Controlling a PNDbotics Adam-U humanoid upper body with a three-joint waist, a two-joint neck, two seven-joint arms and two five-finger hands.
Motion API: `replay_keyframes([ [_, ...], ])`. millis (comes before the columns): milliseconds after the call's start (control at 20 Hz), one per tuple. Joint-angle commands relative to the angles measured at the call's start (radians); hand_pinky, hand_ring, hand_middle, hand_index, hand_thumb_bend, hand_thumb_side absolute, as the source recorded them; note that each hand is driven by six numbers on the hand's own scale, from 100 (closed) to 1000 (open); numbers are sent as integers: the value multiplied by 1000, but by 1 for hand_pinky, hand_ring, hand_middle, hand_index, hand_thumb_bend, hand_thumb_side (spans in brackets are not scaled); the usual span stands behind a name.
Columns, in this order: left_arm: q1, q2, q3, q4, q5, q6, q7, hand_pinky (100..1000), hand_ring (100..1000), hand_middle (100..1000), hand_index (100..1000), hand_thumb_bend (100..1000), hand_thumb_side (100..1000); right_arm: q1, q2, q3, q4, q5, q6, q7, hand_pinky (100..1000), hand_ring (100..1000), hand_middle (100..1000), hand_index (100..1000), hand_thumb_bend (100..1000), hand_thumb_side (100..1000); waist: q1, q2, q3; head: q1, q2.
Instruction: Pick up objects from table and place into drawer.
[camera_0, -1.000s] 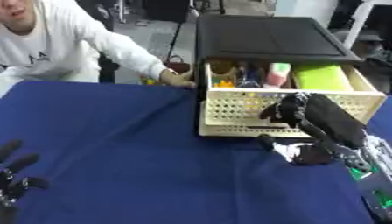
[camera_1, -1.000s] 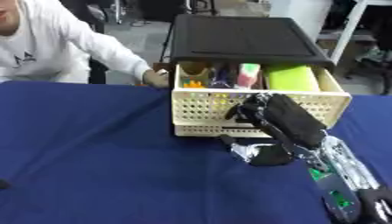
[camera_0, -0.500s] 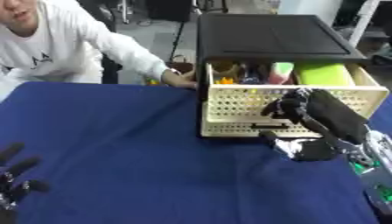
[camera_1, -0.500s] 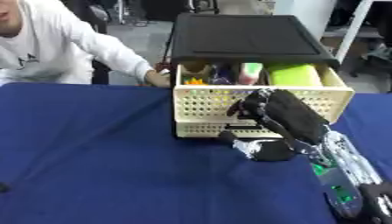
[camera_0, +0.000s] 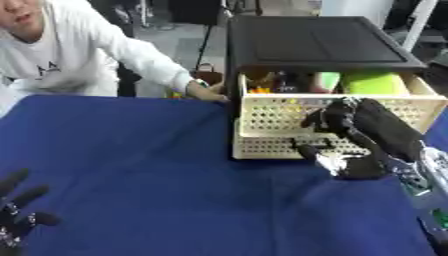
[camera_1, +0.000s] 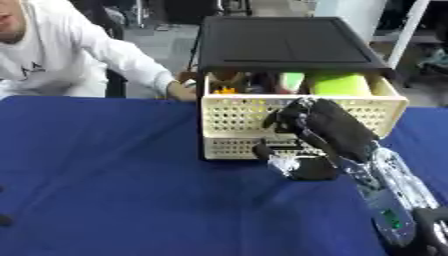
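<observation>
Drawer (camera_0: 332, 125): cream perforated basket type, pulled out of a black cabinet (camera_0: 315, 45) at the far side of the table, already holding several items, a lime-green block (camera_0: 374, 82) at its right and smaller orange and dark pieces to the left that I cannot identify. Right hand (camera_1: 306, 130) is up against the drawer front, fingers bent against the mesh, thumb lower near the base; whether anything sits inside the curl, I cannot tell. Left hand (camera_0: 17, 210) idle at the lower left corner, fingers relaxed and spread, empty. Judgement: table shows no loose objects, so the step in hand is probably shutting the drawer. To do it well, push square on the middle of the front panel so it slides straight and does not skew, and keep fingertips out of the mesh holes. A person's hand (camera_0: 206, 91) rests against the cabinet's left side, likely steadying it. Surface: dark blue cloth (camera_0: 149, 175), slightly wrinkled. Room behind: grey floor, stands, white furniture.
</observation>
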Motion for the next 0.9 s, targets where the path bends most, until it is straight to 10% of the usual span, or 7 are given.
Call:
replay_keyframes([
  [50, -11, 0, -1, -13, -6, -1, -3, 537, 796, 864, 819, 100, 1000, -1, -20, -12, 36, 24, 10, -7, 208, 281, 304, 664, 369, 1000, 5, -5, 2, 1, -20],
  [900, -15, -16, -5, -13, -26, 1, -11, 538, 795, 865, 819, 100, 1000, -16, -50, -36, 88, 74, 14, -55, 216, 291, 320, 642, 388, 1000, 12, 11, 2, 11, -52],
])
